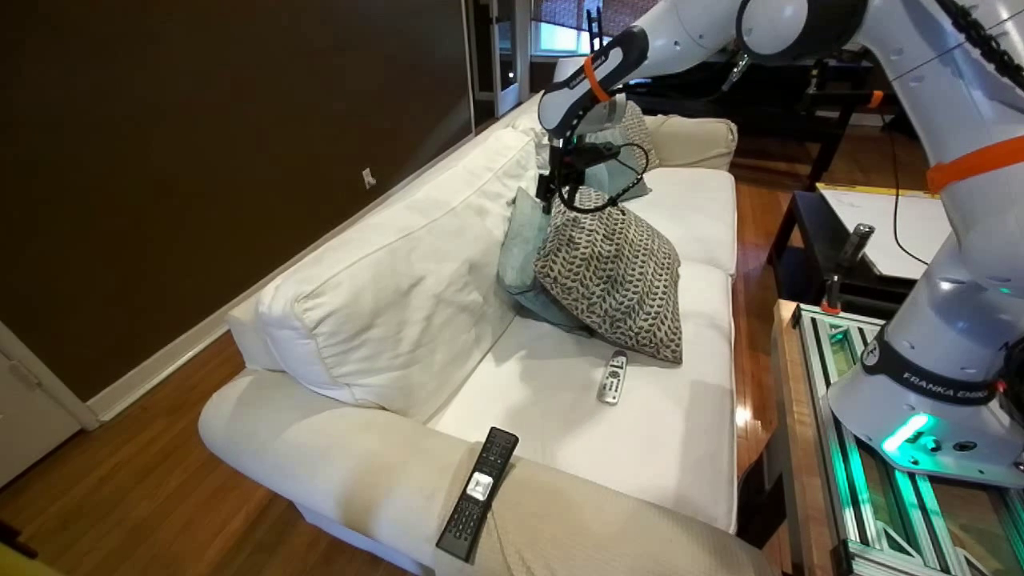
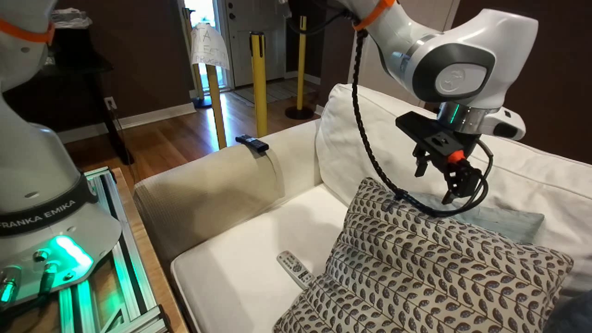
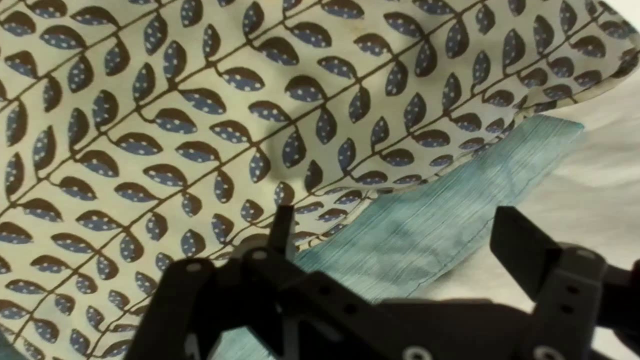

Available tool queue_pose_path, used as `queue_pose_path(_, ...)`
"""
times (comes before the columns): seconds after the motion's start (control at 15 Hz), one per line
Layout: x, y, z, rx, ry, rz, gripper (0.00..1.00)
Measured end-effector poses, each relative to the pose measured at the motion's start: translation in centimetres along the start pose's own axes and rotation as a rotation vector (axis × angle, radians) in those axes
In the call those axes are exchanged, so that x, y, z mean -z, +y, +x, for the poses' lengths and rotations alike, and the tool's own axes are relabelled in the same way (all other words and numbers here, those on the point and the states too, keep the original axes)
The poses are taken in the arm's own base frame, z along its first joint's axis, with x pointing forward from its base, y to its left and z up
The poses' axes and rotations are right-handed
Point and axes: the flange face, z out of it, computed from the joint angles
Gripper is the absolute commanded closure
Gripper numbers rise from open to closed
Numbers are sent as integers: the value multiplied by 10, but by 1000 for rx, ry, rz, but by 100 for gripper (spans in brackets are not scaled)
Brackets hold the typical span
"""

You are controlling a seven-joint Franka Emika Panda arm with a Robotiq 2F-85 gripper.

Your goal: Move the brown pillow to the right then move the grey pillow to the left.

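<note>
The brown pillow, a cushion with a brown-and-cream leaf pattern, leans on the sofa seat in both exterior views (image 1: 612, 276) (image 2: 430, 273) and fills the upper left of the wrist view (image 3: 200, 120). The grey pillow, plain pale blue-grey, stands behind it against the backrest (image 1: 524, 248) (image 2: 504, 222); a strip of it also shows in the wrist view (image 3: 415, 240). Much of the grey pillow is hidden by the patterned one. My gripper (image 3: 395, 220) is open and empty, above the grey pillow strip and the patterned pillow's edge. It also shows in both exterior views (image 1: 548, 192) (image 2: 434, 185).
A grey remote (image 1: 614, 378) lies on the seat in front of the brown pillow. A black remote (image 1: 478, 492) lies on the armrest. Another blue-grey pillow (image 1: 620, 178) and patterned cushion (image 1: 640, 136) stand at the sofa's far end. The white backrest (image 1: 416, 272) rises behind.
</note>
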Motion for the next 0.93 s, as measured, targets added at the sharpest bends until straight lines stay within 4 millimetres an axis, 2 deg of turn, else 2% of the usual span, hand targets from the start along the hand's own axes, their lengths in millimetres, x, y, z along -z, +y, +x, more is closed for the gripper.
queue_pose_path(0.47, -71, -29, 25, -65, 36, -36, 0)
queue_pose_path(0.93, -101, -42, 47, -117, 89, -99, 0)
